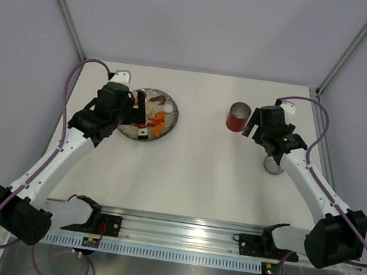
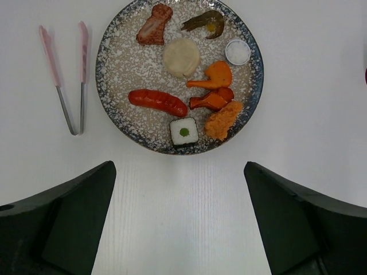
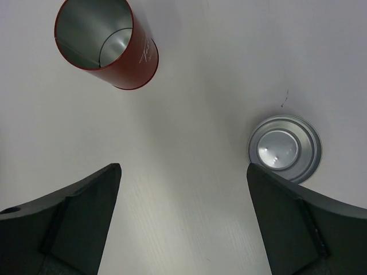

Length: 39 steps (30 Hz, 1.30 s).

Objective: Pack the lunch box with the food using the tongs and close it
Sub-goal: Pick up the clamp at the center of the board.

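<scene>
Nothing is packed: the food (image 2: 157, 102) lies on the plate (image 2: 117, 69), tongs (image 2: 82, 80) untouched beside it, lunch box (image 3: 136, 63) empty, lid (image 3: 284, 149) off; left pincer (image 2: 178, 172) and right pincer (image 3: 183, 169) released.

Script on lunch box (image 3: 109, 46) — illegible

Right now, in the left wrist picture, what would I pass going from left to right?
Slim pale pink V-shaped tongs → long red sausage piece → small round white cup. The last two sit on the speckled grey round plate.
</scene>
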Each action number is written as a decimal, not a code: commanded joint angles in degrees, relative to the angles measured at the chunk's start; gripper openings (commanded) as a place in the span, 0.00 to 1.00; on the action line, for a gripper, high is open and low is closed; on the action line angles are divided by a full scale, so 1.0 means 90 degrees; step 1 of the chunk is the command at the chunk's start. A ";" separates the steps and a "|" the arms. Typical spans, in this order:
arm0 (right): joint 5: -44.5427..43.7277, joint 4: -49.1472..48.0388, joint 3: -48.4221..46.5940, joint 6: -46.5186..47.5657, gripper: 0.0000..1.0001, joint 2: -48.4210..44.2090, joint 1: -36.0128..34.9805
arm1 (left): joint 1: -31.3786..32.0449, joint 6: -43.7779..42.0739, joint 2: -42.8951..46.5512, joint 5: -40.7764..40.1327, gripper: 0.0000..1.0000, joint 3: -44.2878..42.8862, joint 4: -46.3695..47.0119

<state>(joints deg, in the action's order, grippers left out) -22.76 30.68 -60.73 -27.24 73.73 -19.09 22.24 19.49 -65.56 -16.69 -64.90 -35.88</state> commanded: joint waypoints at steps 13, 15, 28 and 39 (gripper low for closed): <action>0.0537 -0.0528 0.0341 0.0322 0.99 -0.0585 0.0012 | -0.1024 0.0315 -0.0722 -0.0110 0.99 -0.0581 -0.0593; 0.0518 -0.0469 0.0341 0.0342 0.99 -0.0653 0.0012 | -0.1561 0.0325 -0.0995 0.0193 0.98 -0.0659 -0.0594; 0.0664 -0.0342 0.0400 0.0166 0.99 -0.0849 0.0012 | -0.3154 0.0325 -0.3008 0.1561 0.87 -0.0835 0.0089; 0.0508 -0.0127 0.0390 0.0156 0.99 -0.0790 0.0012 | -0.3311 0.0101 -0.4326 0.1161 0.81 -0.1167 0.0334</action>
<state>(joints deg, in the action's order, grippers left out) -17.28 28.97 -56.75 -25.54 67.35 -19.09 -7.20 21.26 -102.43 -6.17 -72.88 -35.92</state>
